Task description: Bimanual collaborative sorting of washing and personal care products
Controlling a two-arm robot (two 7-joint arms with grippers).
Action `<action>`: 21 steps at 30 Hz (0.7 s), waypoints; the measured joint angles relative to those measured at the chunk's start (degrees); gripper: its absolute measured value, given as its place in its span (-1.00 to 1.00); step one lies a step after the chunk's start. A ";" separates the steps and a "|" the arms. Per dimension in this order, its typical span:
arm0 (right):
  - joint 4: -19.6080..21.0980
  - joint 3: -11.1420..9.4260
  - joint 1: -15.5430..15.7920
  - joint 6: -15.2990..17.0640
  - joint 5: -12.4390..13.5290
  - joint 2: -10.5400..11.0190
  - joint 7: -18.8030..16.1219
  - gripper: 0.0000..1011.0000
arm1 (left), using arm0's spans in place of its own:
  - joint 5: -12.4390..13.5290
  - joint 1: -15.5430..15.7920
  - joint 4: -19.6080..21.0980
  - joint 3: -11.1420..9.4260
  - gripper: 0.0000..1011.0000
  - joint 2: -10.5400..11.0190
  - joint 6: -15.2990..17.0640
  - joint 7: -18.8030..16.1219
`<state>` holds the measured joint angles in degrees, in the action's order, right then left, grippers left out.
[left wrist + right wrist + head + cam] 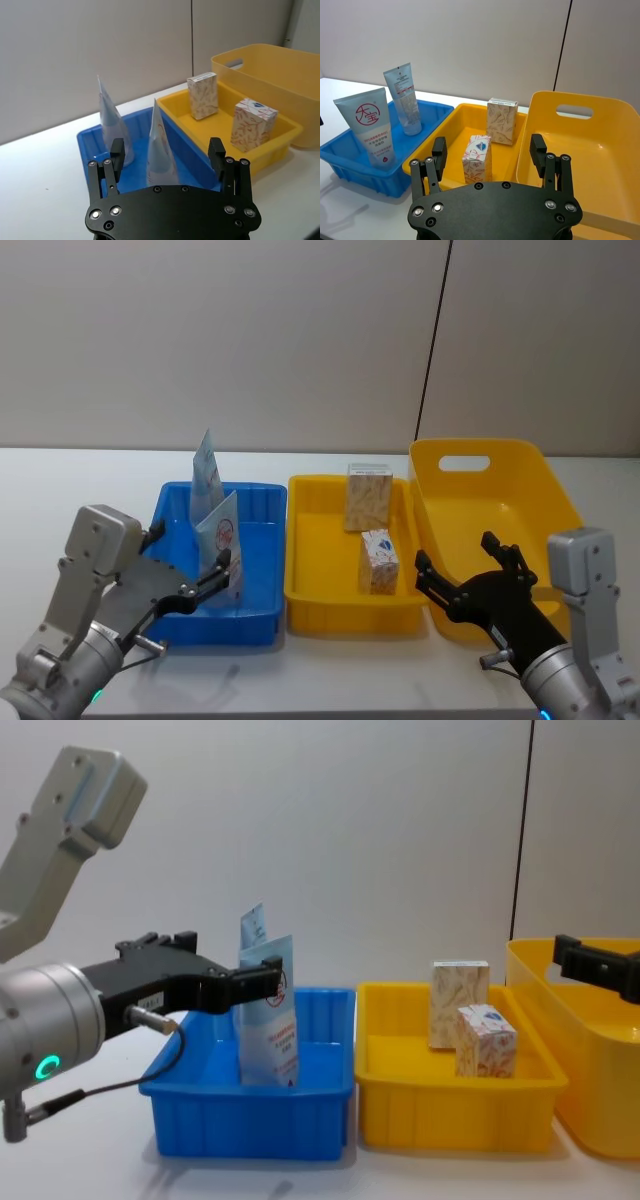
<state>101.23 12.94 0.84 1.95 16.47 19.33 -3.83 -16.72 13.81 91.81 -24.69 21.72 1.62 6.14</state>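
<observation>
- Broadly sorted already, by the look of the white table (60, 480): every product in view standing in a tray, like with like.
- Farthest right, a deep yellow bin (470, 495) with a handle slot; no product seen inside.
- On the left, a shallow blue tray (255, 618); right beside it, in the middle, a yellow tray (350, 618).
- Over the near side of the blue tray, the left gripper (222, 575), fingers spread wide to either side of the nearer tube and clamped on nothing; cannot tell whether touching it.
- Over the near left part of the yellow bin, the right gripper (460, 558), likewise wide open and empty.
- Upright in the blue tray, two pale blue-and-white tubes: rear tube (205, 475) toward the back, front tube (225, 535) nearer, with a round red mark.
- Upright in the yellow tray, two patterned cartons, apart from each other: rear carton (368, 497) and front carton (379, 561).
- Probably little left to do: perhaps only drawing the left gripper away from the front tube.
</observation>
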 joint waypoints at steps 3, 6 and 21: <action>0.00 0.00 0.00 0.00 0.00 0.00 0.00 0.98 | -2.24 -0.01 -0.88 0.61 0.98 -0.05 0.18 2.44; 0.00 0.00 0.00 0.00 0.00 0.00 0.00 0.98 | -3.59 -0.01 -1.64 1.05 0.98 -0.08 0.20 3.70; 0.00 0.00 0.00 0.00 0.00 0.00 0.00 0.98 | -8.50 3.44 -10.41 3.27 0.98 -1.14 -1.47 10.97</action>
<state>101.23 12.94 0.84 1.95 16.46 19.33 -3.83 -25.22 17.25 81.40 -21.42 20.58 0.15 17.11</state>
